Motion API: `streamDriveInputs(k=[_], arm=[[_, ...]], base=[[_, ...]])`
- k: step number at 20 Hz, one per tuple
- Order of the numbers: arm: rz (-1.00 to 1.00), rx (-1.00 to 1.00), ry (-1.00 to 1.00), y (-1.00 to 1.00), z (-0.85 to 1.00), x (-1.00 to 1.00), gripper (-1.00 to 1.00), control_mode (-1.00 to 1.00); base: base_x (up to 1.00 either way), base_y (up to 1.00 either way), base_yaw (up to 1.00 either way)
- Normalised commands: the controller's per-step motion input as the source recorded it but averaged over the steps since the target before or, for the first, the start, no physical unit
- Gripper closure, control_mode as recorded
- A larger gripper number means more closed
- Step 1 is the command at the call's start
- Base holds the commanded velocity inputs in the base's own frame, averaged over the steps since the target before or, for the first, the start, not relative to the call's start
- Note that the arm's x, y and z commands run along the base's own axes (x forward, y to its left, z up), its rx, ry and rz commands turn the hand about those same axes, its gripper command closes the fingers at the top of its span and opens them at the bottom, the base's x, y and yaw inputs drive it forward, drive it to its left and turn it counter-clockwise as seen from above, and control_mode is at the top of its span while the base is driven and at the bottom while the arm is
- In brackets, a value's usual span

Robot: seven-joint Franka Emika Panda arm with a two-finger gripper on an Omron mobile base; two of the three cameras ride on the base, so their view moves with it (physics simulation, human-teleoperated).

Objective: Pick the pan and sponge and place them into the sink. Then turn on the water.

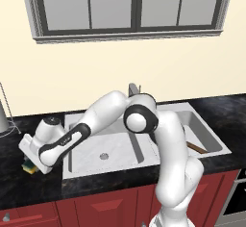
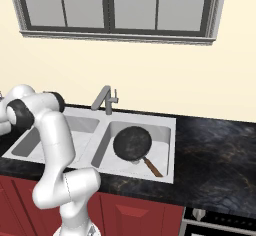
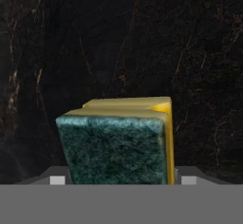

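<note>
The sponge (image 3: 116, 147), dark green on top with a yellow body, lies on the black counter left of the sink (image 1: 110, 170). Its yellow edge (image 1: 30, 169) peeks out under my hand. My gripper (image 3: 122, 180) points down over it, fingertips (image 3: 57, 180) pressed against its two sides, shut on it; in the left base view the gripper (image 1: 32, 161) hangs low over the counter. The black pan (image 2: 132, 143) rests in the right basin, its brown handle (image 1: 197, 148) pointing toward the front. No water runs from the grey faucet (image 2: 105, 99).
Black marbled counter (image 2: 215, 150) stretches right of the sink. A grey metal object (image 1: 2, 120) stands at the far left of the counter. Red cabinet fronts (image 1: 105, 207) run below. An oven front (image 2: 220, 222) sits at the lower right.
</note>
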Motion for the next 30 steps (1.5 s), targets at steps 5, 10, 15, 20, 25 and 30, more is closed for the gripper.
streamDriveInputs(k=[5,10,15,20,25,30], arm=[[0.0,-0.01,0.0,0.02,0.0,0.0,1.0,-1.0],[0.0,-0.1,-0.01,-0.16,0.09,-0.1,1.0,-1.0],[0.0,-0.12,-0.04,-0.51,0.18,-0.03,1.0,-1.0],[0.0,-0.08,-0.02,-0.45,0.23,0.0,1.0,-1.0],[0.01,-0.11,-0.04,-0.42,0.15,0.0,1.0,-1.0],[0.08,-0.14,-0.06,-0.39,0.15,0.0,1.0,-1.0]], base=[[0.0,0.0,0.0],[0.0,0.0,0.0],[0.0,0.0,0.0],[0.0,0.0,0.0],[0.0,0.0,0.0],[0.0,0.0,0.0]])
